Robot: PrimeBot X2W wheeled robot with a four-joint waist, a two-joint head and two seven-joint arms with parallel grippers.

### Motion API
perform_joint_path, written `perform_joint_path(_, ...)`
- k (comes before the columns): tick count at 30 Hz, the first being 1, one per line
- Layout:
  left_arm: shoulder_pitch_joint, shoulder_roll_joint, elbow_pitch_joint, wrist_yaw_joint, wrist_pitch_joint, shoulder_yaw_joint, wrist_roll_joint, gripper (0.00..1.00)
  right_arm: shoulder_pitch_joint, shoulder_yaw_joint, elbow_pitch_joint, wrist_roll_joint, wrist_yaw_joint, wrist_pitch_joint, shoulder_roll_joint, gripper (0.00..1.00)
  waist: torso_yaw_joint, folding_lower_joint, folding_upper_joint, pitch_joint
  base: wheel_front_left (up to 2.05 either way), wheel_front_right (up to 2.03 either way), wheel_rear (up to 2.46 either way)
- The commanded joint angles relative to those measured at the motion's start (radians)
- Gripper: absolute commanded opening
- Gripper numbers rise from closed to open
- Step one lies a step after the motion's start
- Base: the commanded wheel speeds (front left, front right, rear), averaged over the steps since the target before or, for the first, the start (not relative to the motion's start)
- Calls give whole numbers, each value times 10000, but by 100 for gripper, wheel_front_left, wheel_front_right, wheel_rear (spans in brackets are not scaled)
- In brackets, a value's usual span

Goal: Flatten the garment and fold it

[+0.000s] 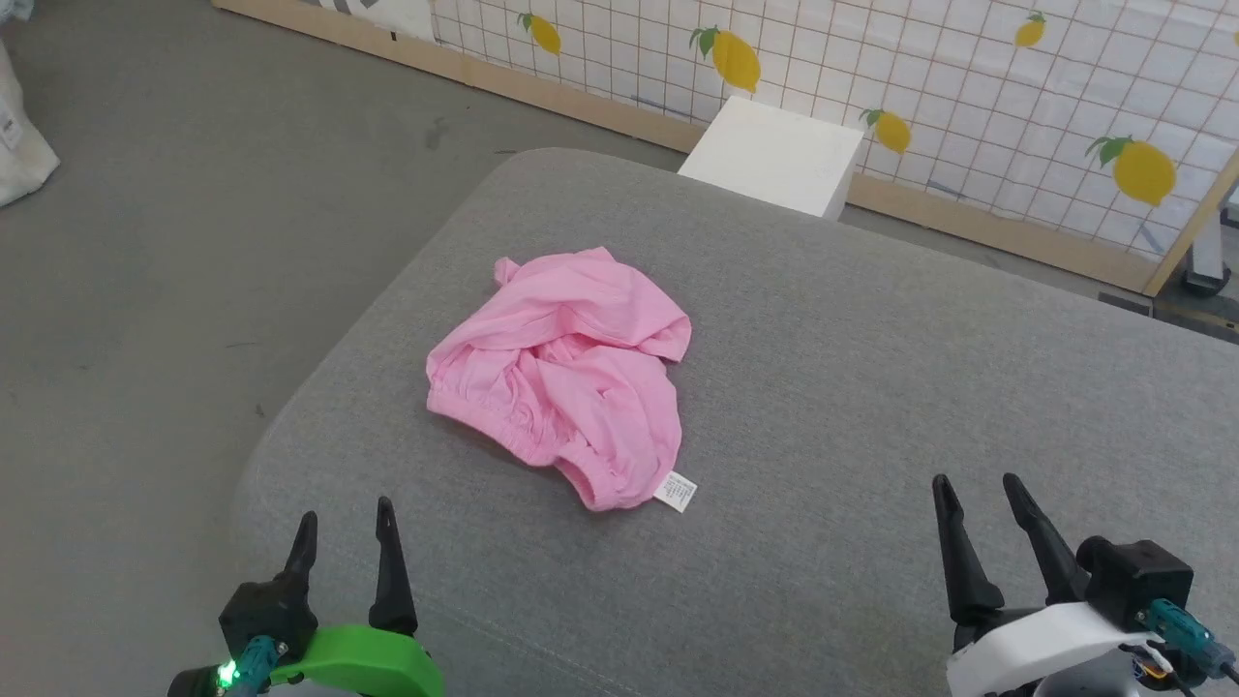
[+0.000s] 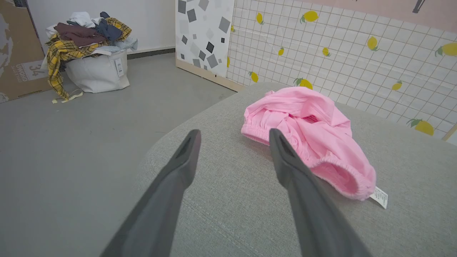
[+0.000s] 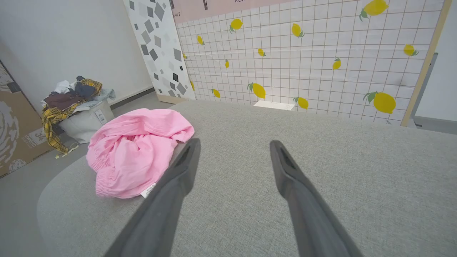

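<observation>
The garment [image 1: 571, 373], a pair of light pink shorts, lies crumpled in a heap on the grey cushioned surface [image 1: 871, 407], left of its middle. Its gathered waistband faces the near side, and a small white care label [image 1: 675, 491] sticks out at the near right corner. The pink heap [image 2: 310, 132] also shows ahead and right of my left fingers, and the same garment [image 3: 135, 150] lies left of my right fingers. My left gripper [image 1: 346, 528] hovers open near the front left edge. My right gripper [image 1: 976, 501] is open at the front right. Neither touches the cloth.
A grey floor [image 1: 145, 290] drops away to the left of the cushioned surface. A white box [image 1: 774, 155] stands behind it against a lemon-printed grid panel [image 1: 968, 87]. A laundry bag heaped with clothes [image 2: 89, 50] and a cardboard box [image 2: 18, 53] stand on the floor far left.
</observation>
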Motion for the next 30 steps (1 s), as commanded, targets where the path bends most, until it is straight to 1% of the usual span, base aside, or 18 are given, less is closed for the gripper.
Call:
perform_joint_path(1, 202, -4, 61, 57, -112, -17, -66, 100, 164, -27, 48, 159, -12, -102, 10, 100, 65, 0, 0, -25, 0, 0, 0)
perform_joint_path(13, 328, 36, 217, 178, -357, -73, -291, 100, 270, -15, 226, 448, -14, -290, 11, 100, 365, 0, 0, -113, 0, 0, 0)
perform_joint_path(21, 223, 353, 397, 203, -363, -343, -145, 100, 351, 13, 317, 633, -15, -404, 12, 100, 532, 0, 0, -114, 0, 0, 0)
perform_joint_path(26, -412, 733, 464, 49, -56, -652, 80, 100, 356, -7, 252, 648, -15, -399, 13, 100, 624, 0, 0, 48, 0, 0, 0)
perform_joint_path(30, -1335, 896, 477, -217, 297, -877, 160, 100, 300, -84, 76, 520, -15, -274, 13, 100, 556, 0, 0, 273, 0, 0, 0)
